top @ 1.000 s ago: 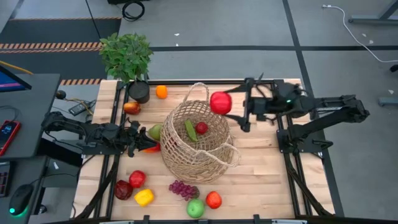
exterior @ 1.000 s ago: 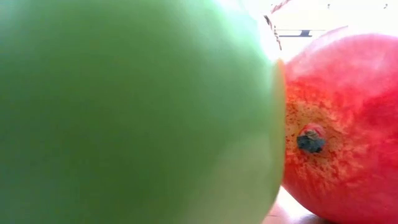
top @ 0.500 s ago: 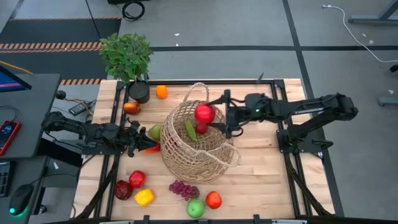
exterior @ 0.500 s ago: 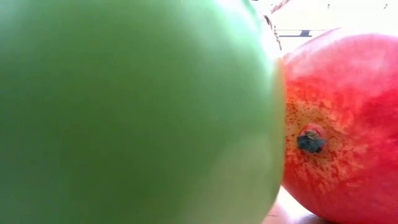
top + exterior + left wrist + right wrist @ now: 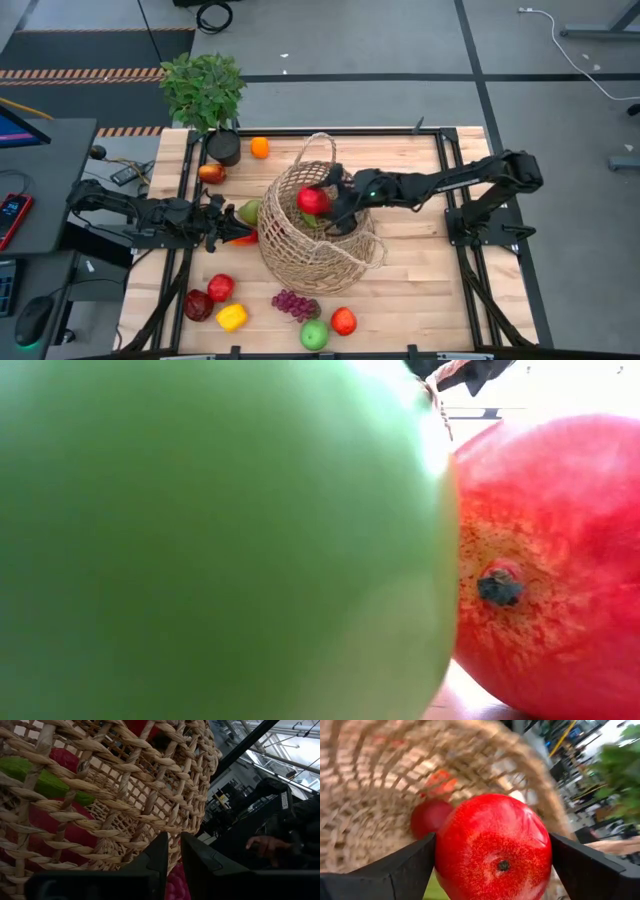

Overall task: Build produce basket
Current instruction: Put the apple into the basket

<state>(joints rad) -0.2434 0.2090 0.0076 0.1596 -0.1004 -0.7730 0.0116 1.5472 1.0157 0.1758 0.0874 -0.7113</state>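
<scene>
A: Why is the right gripper (image 5: 322, 203) reaching over the basket (image 5: 318, 232)?

B: It carries a red apple (image 5: 313, 200) and has it above the basket's open mouth. The fingers stand wide because the apple is wide; in the right wrist view one finger presses each side of the fruit, with the wicker wall right behind it. That reads as the moment before a drop.

A: Is the apple inside yet?

B: Over the opening, held, not resting on anything I can see. Below it a cucumber (image 5: 30, 775) and another red fruit lie in the basket.

A: And the left gripper (image 5: 213, 226)?

B: Pinched nearly shut, well above the table at the basket's left side. Its wrist view shows the two fingers (image 5: 159, 862) close together right against the weave. From above, something orange-red (image 5: 241, 238) shows at its tip, but I cannot tell whether it grips that, the wicker, or nothing. My guess is that it steadies the basket, which stands on its base with the mouth turned up, so a falling apple does not tip it.

A: What is left outside?

B: Plenty: a pear (image 5: 249, 211) beside the left gripper, an orange (image 5: 259, 147) near the plant (image 5: 205, 90), grapes (image 5: 292, 303), a yellow pepper (image 5: 231, 317), a green apple (image 5: 314, 334) and several red fruits along the near edge. The job looks early on.

A: Any risk?

B: The apple could land on the cucumber and bounce toward the rim, so a low release would suit.
</scene>
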